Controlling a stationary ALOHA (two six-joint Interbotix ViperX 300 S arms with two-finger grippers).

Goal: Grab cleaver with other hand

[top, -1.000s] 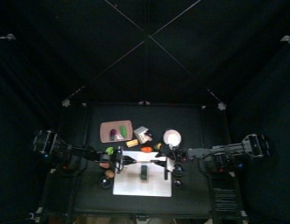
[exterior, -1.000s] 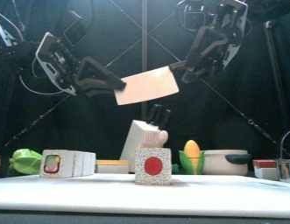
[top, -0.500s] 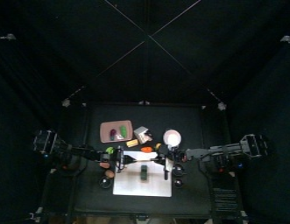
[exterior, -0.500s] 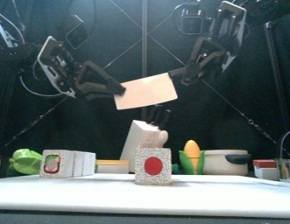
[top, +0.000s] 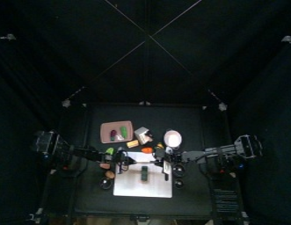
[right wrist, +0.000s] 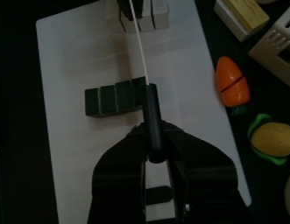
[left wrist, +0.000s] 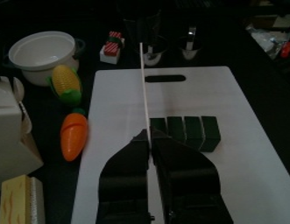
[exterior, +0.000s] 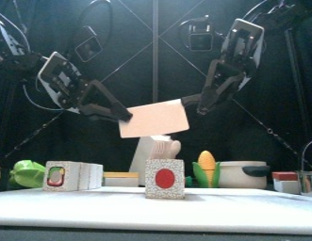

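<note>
The cleaver (exterior: 156, 120) hangs in the air over the table, its broad pale blade nearly level and tilted a little. My left gripper (exterior: 122, 115) is shut on the blade's left end; in the left wrist view the blade (left wrist: 147, 96) shows edge-on as a thin line running out from between the jaws. My right gripper (exterior: 189, 101) holds the other end, with its jaws closed around the dark handle (right wrist: 147, 109). Both grippers hover above the white cutting board (left wrist: 235, 96). In the top view the two arms meet over the board (top: 130, 186).
A dark ridged block (right wrist: 112, 99) lies on the board. A speckled box with a red shape (exterior: 165, 177) stands at the front, with a knife block (exterior: 152, 151), corn (exterior: 206, 168), pot (exterior: 242, 174), green pepper (exterior: 28, 173) and carton (exterior: 73, 175) around it.
The right gripper's jaws have closed onto the cleaver's handle. Both arms and the cleaver have sunk lower. The left gripper's hold is unchanged.
</note>
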